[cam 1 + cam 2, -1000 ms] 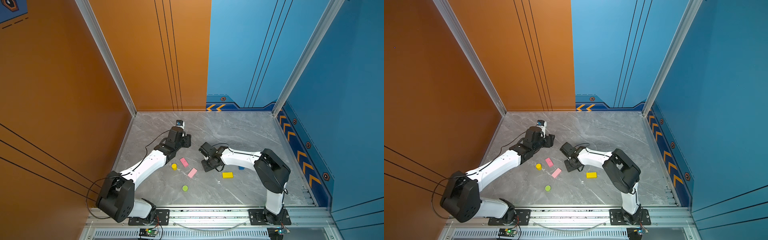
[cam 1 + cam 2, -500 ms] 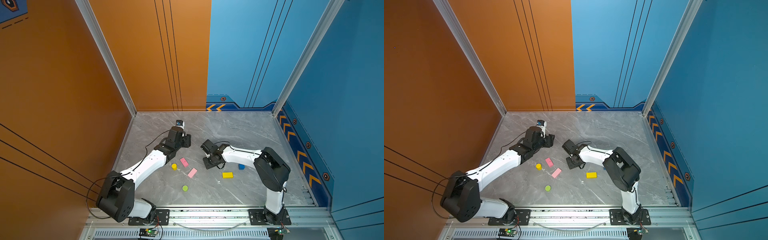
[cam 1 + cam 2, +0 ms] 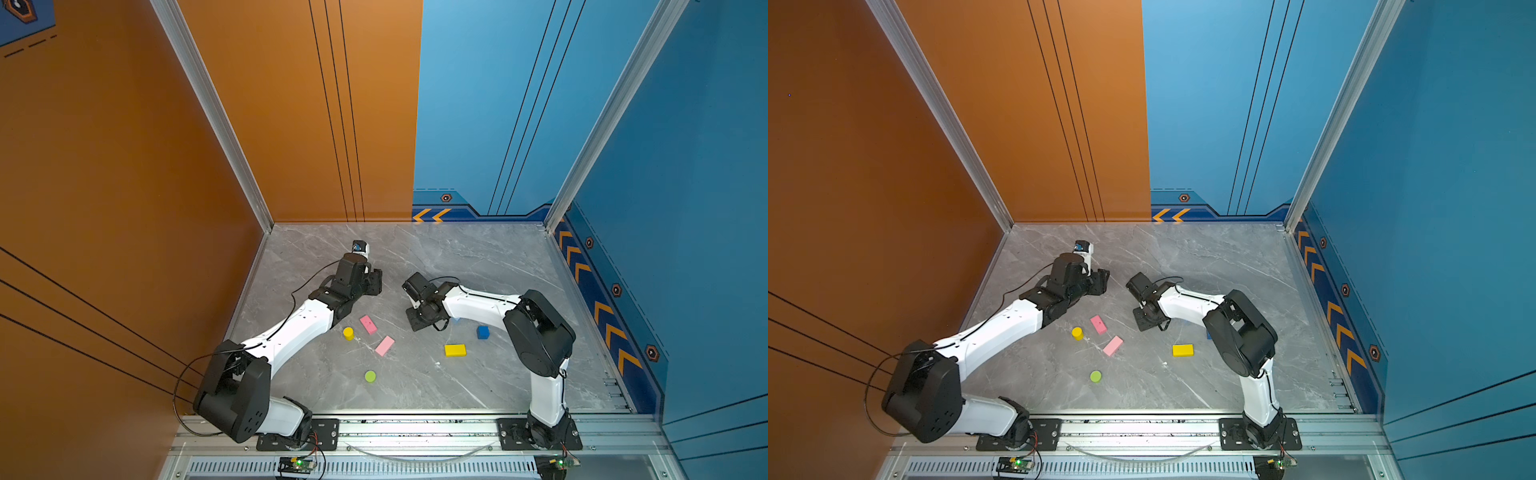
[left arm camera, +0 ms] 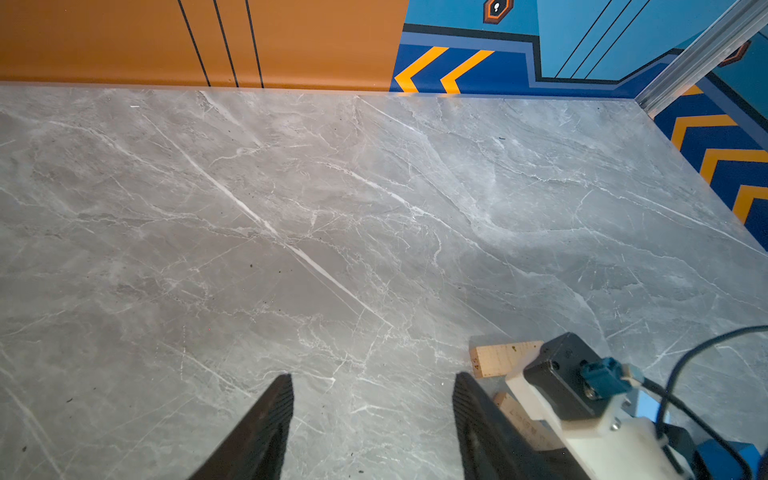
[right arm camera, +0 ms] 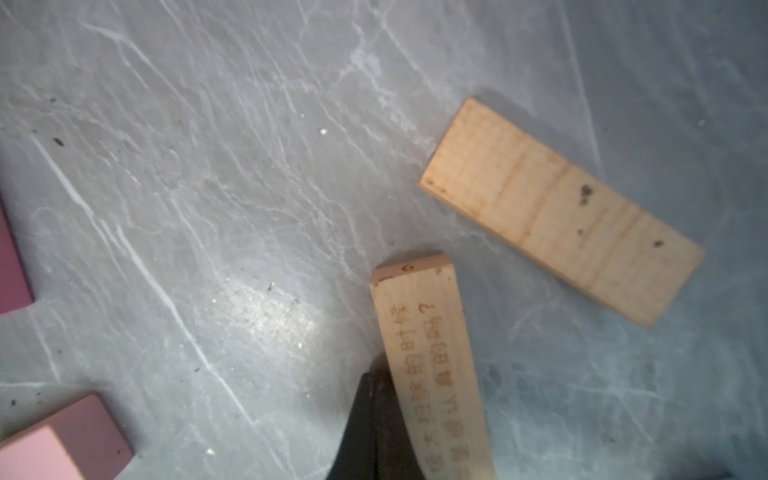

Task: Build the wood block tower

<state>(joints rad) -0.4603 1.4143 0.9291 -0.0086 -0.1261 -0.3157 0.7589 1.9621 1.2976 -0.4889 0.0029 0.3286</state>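
Plank [image 5: 432, 365] beside closed R hand [image 5: 372, 382], maybe touching; L hand [image 4: 372, 376] spread.

We work in a purpose-built robot test cell, not a home: orange wall panels [image 3: 291, 104] and blue wall panels [image 3: 478, 104] box in the grey marble-look tabletop [image 3: 457, 257] ahead of our left gripper [image 4: 372, 380]. Along the tabletop's front edge, an aluminium rail [image 3: 415, 428] carries both arm bases [image 3: 536, 432].

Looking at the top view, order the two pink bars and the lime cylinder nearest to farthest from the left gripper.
1. Pink bar beside the yellow cylinder.
2. Other pink bar, nearer the front.
3. Lime cylinder, frontmost.
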